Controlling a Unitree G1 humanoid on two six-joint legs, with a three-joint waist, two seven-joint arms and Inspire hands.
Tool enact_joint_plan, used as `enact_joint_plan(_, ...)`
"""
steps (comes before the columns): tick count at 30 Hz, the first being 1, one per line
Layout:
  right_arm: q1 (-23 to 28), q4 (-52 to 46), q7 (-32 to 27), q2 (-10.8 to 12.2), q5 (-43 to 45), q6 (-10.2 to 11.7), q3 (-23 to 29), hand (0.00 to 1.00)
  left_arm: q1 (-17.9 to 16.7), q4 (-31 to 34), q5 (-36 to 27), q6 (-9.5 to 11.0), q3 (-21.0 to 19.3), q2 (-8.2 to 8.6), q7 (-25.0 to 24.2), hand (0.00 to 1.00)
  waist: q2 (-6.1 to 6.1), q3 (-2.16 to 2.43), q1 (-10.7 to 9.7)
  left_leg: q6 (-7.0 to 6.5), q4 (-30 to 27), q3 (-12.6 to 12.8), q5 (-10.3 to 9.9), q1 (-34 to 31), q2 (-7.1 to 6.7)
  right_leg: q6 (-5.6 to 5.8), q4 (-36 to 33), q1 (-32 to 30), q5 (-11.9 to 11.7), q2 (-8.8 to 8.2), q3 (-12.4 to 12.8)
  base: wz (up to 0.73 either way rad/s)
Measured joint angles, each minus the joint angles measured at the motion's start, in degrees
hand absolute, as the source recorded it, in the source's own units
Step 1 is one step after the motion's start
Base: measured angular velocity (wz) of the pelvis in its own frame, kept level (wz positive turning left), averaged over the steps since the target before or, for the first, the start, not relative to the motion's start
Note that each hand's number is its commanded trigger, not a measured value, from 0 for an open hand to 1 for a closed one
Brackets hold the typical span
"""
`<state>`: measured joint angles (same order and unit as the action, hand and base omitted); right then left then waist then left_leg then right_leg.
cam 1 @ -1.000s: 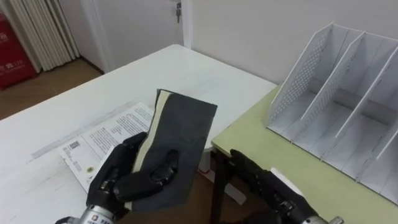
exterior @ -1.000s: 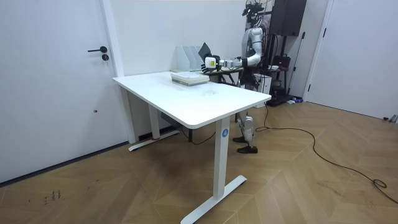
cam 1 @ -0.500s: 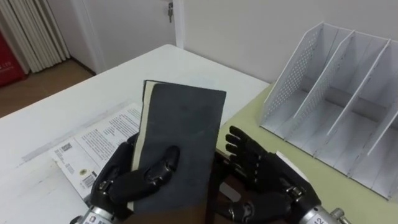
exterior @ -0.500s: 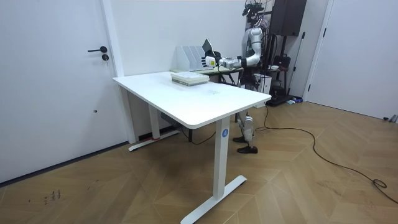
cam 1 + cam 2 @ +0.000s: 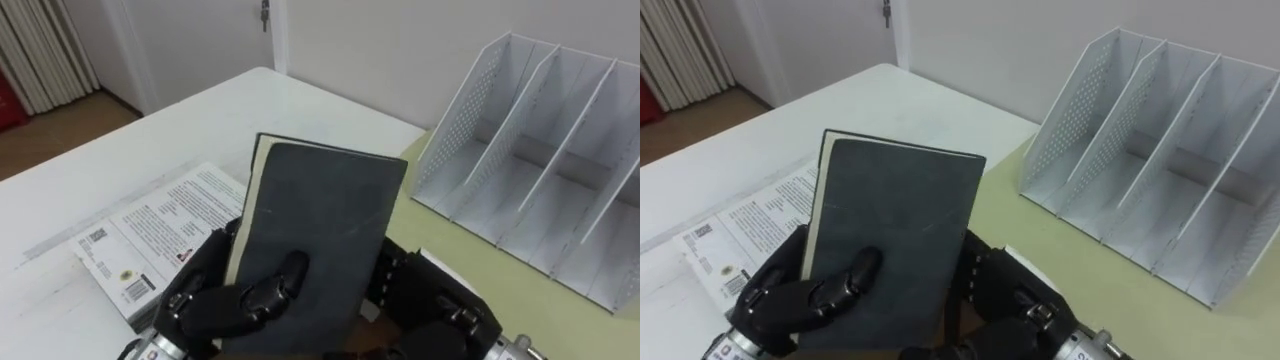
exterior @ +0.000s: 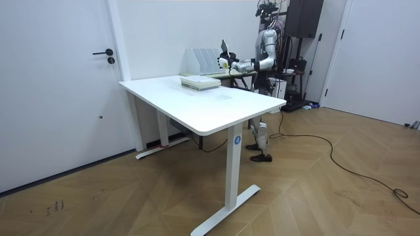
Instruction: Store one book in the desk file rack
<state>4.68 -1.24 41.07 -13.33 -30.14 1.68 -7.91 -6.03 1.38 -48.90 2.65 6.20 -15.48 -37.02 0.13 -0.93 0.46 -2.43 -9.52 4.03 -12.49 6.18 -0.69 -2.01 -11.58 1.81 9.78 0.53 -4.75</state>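
Observation:
A dark grey book [image 5: 318, 225] with cream page edges stands tilted in front of me. My left hand [image 5: 232, 300] holds its lower part, the thumb curled over the front cover. My right hand [image 5: 432, 308] lies against the book's lower right edge, partly behind it. The white file rack [image 5: 540, 165], with several empty slots, stands on the green desk [image 5: 520, 305] to my right, apart from the book. In the room view I stand at the far end of the white table [image 6: 203, 101] with the book [image 6: 224, 46] raised near the rack [image 6: 200, 60].
A stack of printed books [image 5: 150, 240] lies on the white table [image 5: 120, 160] at my left, under the held book. The white table stands against the green desk. A door [image 5: 200, 35] is behind the table.
The book has risen, shifted right and turned more upright. My right hand has come up from the desk edge to the book's right side.

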Motion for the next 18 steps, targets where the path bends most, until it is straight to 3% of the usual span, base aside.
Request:
enact_joint_plan(2, -0.4, 0.0, 1.0, -0.2, -1.3, -0.5, -0.1, 0.49, 0.1, 0.0, -0.6, -0.4, 1.1, -0.69, -0.4, 1.00, -0.06, -0.03, 0.0, 0.00, 0.0, 0.0, 0.0, 0.0, 0.00, 0.00, -0.1, 0.0, 0.0, -0.02, 0.0, 0.00)
enact_joint_plan(3, -0.7, 0.0, 1.6, -0.2, -1.6, -0.5, -0.1, 0.88, 0.1, 0.0, -0.6, -0.8, 1.4, -1.08, -1.1, 1.00, -0.11, -0.06, 0.0, 0.00, 0.0, 0.0, 0.0, -0.1, 0.00, 0.00, -0.1, -0.1, 0.0, -0.03, 0.0, 0.00)
enact_joint_plan(4, -0.8, 0.0, 1.8, -0.4, -1.7, -0.6, -0.1, 1.00, 0.1, 0.0, -0.7, -0.9, 1.4, -1.13, -1.5, 1.00, -0.19, -0.03, 0.0, 0.00, 0.0, 0.0, 0.0, -0.3, 0.00, 0.00, -0.2, -0.3, 0.0, -0.03, 0.0, 0.00)
enact_joint_plan(11, -0.9, 0.0, 0.3, -0.9, -2.6, -1.9, -0.3, 1.00, 0.2, 0.0, -1.2, -1.5, 3.3, -2.59, -4.4, 1.00, -0.39, -0.08, 0.1, 0.00, -0.1, 0.0, 0.0, -0.7, -0.02, 0.00, -0.4, -0.8, 0.0, -0.07, -0.1, 0.00)
enact_joint_plan(18, -1.1, 0.0, -0.9, -1.5, -3.6, -1.8, -0.1, 1.00, 0.2, -0.1, -3.1, -1.8, 4.2, -2.80, -4.3, 1.00, -0.38, -0.08, 0.1, 0.00, -0.2, 0.1, 0.0, -0.8, -0.01, 0.01, -1.1, -1.3, 0.0, -0.04, 0.1, -0.01)
